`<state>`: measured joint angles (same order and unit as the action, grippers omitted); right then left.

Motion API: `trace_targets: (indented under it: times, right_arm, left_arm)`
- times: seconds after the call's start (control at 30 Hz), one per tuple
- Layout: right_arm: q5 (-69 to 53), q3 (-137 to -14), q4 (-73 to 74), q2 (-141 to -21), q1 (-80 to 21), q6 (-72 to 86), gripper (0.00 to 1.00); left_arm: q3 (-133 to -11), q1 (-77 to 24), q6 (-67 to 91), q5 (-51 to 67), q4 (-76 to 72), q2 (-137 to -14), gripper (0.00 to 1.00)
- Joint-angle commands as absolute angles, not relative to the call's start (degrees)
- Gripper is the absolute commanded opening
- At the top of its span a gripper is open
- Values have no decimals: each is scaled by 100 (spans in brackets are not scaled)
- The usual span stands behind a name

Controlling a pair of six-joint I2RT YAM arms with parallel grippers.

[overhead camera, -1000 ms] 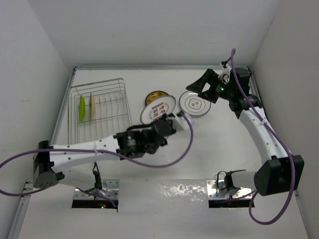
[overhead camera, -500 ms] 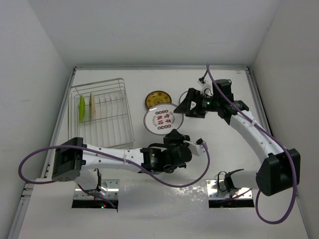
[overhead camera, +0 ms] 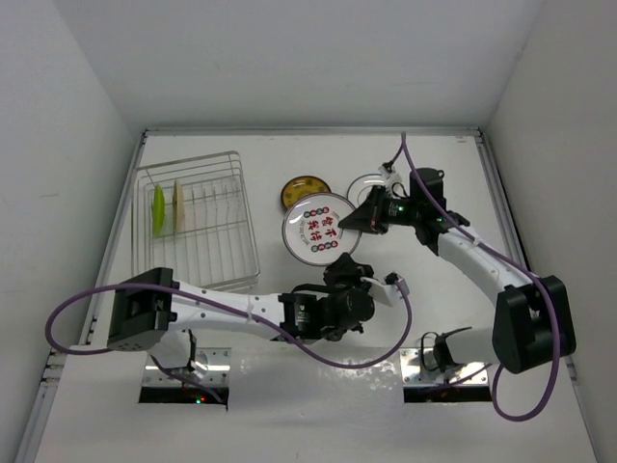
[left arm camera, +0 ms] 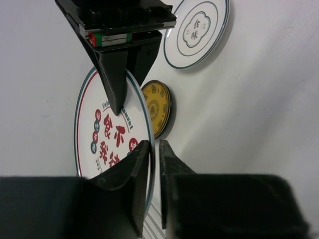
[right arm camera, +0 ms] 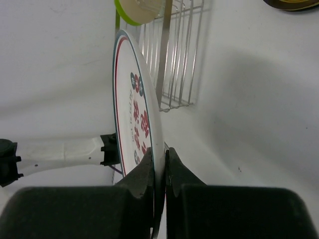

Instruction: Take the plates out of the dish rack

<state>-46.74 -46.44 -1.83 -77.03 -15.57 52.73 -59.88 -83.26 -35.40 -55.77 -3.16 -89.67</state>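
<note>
Hanging between the two arms near the middle of the bench [overhead camera: 453, 318] is the red plate [overhead camera: 316, 230], white with red characters and a red-and-dark rim. Its printed face is turned up toward the overhead view.

The left gripper [left arm camera: 153, 149] has its fingers drawn narrow, with the plate's near rim pinched between them. The right gripper [right arm camera: 159, 158] reaches in from the right-hand side. Its fingers are clamped just as tight on the rim nearest the right edge, and its wrist view shows the plate edge-on. Both arms have hold of the same plate.

Two more plates lie on the bench toward the far edge. The yellow plate [overhead camera: 303, 185] is partly tucked behind the red one. The white plate [overhead camera: 366, 181], ringed with dark lines, is partly hidden by the right gripper.

The rack [overhead camera: 207, 246] sits by the left edge, toward the far-left corner. Two plates stand upright side by side in its slots at the end closest to the left edge: a green plate [overhead camera: 157, 207] and a cream plate [overhead camera: 178, 205].
</note>
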Motion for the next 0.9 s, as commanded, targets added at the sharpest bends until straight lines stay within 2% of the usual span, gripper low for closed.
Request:
trace_targets:
  times: [0.0, 0.03, 0.07, 0.1, 0.13, 0.17, 0.2, 0.4, 0.6, 0.7, 0.87]
  right_arm:
    - [-4870, -4501, -1464, -7568, -1433, 5974, 0]
    - [-4826, -4309, -1668, -7550, -1320, 6116, 0]
    - [-4695, -4228, -1827, -7532, -1249, 6265, 0]
    - [-4589, -4088, -1985, -7515, -1074, 6415, 0]
    - [-4449, -4043, -1995, -7497, -968, 6425, 0]
    - [-4151, -3999, -1952, -7471, -862, 6381, 0]
    - [-4018, -3964, -1942, -7488, -748, 6355, 0]
    - [-3026, -3867, -1820, -7900, 200, 6188, 0]
    - [-2567, -4156, -1784, -8874, 597, 5880, 0]
    - [-2488, -4411, -1679, -9227, 677, 5608, 2]
    - [-2356, -4746, -1609, -9772, 686, 5327, 5]
  left_arm:
    - [-5915, -8367, -3296, -5625, -563, -9062, 14]
    - [-5889, -8367, -3157, -5608, -528, -9035, 19]
    - [-5880, -8358, -3060, -5642, -493, -9018, 39]
    - [-5880, -8358, -2815, -5790, -414, -8983, 65]
    - [-5880, -8358, -2665, -5905, -378, -8965, 65]
    - [-5897, -8358, -2489, -5976, -274, -8930, 91]
    - [-5915, -8358, -2287, -6003, -125, -8904, 99]
    - [-5933, -8358, -354, -6117, 1334, -8491, 100]
    - [-6186, -8315, 2201, -6565, 3537, -8034, 100]
    - [-6258, -8148, 2872, -6339, 4068, -7718, 100]
    - [-5863, -7708, 2936, -5582, 3657, -7094, 100]
